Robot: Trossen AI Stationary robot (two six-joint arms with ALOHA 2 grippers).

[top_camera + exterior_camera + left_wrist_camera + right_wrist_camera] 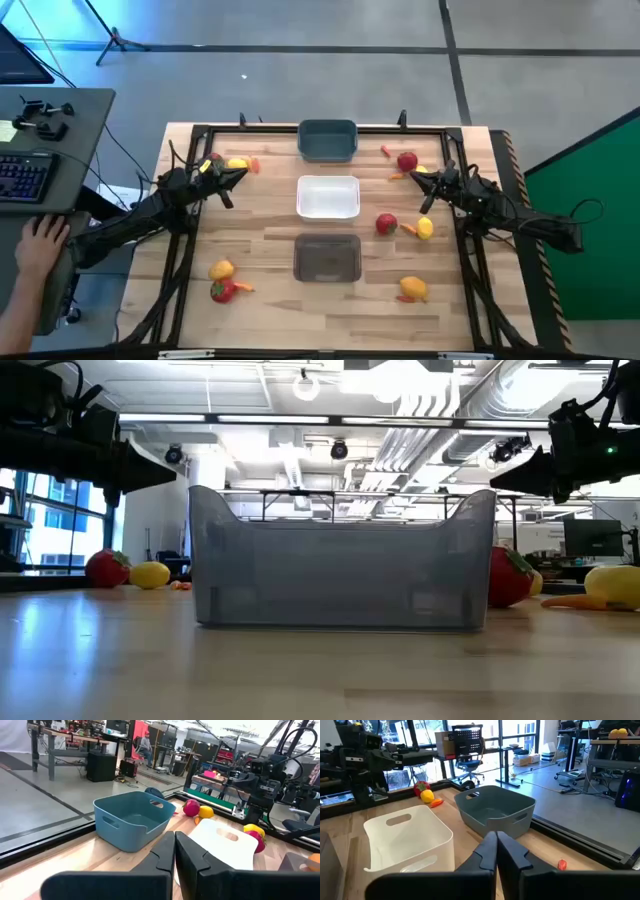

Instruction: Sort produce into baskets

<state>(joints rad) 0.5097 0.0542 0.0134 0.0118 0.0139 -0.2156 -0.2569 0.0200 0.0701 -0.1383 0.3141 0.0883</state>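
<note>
Three baskets stand in a row down the table's middle: blue-grey (327,140) farthest, white (328,197) in the middle, translucent dark grey (327,258) nearest. Produce lies in groups on the wood: strawberry (215,160) and lemon (237,163) at far left, lemon (221,269) and strawberry (222,291) at near left, two strawberries and three lemons on the right, with small carrots (386,151) among them. My left gripper (243,175) hovers shut and empty left of the white basket. My right gripper (415,177) hovers shut and empty to its right.
A black frame (200,130) runs around the tabletop. A desk with a keyboard (25,175) stands left of the table, and a person's hand (40,240) rests by it. Bare wood lies between the baskets and the produce groups.
</note>
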